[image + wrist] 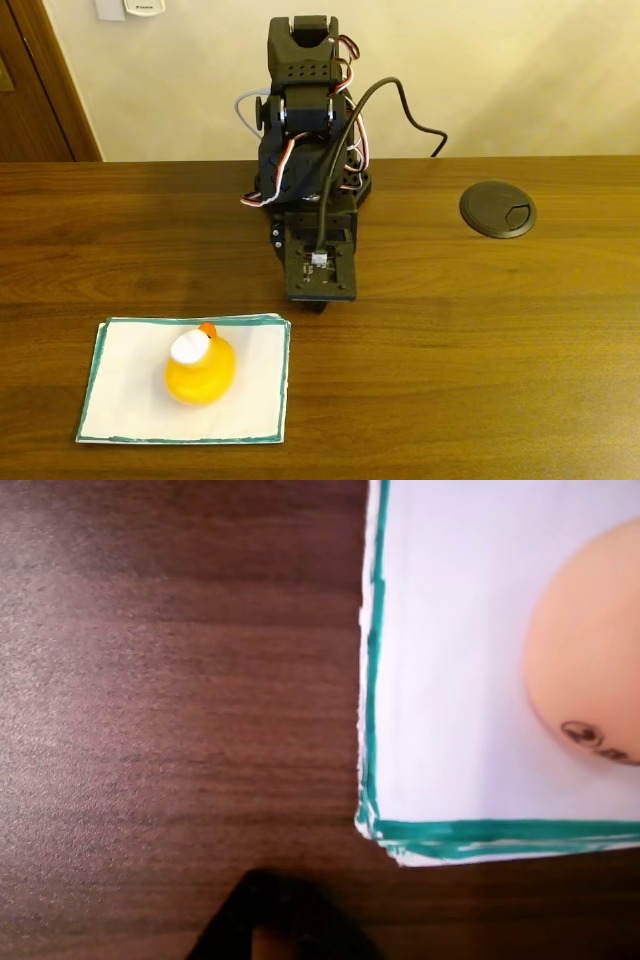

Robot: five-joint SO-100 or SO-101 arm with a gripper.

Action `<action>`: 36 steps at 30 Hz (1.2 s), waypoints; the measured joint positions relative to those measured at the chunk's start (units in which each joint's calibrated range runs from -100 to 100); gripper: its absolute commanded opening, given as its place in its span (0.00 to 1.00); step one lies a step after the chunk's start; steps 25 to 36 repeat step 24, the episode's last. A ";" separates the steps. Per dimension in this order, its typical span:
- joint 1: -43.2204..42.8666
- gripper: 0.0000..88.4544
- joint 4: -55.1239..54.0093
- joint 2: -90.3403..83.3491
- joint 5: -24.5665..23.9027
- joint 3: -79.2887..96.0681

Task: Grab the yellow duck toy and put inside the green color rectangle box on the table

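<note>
Nearest the fixed camera: sheet (130, 400), flat on table (480, 330) at near left, white with hand-drawn green border. Seated on sheet, slightly right of its middle: duck (200, 370), upright, yellow body, orange beak pointing away toward far side, white cap on top. Fully inside green border, clear of every edge.

Beyond and right of sheet: arm (305, 130), black, folded forward and down over table centre, wires and a black cable looped along it. Camera housing facing up at its near end. Gripper (314, 303) below that housing, just past sheet's far right corner, close to tabletop; tip barely visible in fixed view. Clearly apart from duck, with sheet's right edge and a strip of bare wood between them. Nothing seen between the fingers; gripper closed.

Far right on table: round black grommet (497, 208), well apart from arm and sheet.

Wrist view: dark wood grain across left half; sheet corner (440, 730) on right with doubled green line along two edges. Rounded pale-orange bulge of duck (590, 660) at right edge, small dark mark on it. Dark blurred gripper tip (275, 925) at bottom edge, over bare wood, beside sheet corner and not touching it.
</note>
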 measured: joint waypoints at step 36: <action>-3.62 0.01 3.32 0.00 1.86 0.00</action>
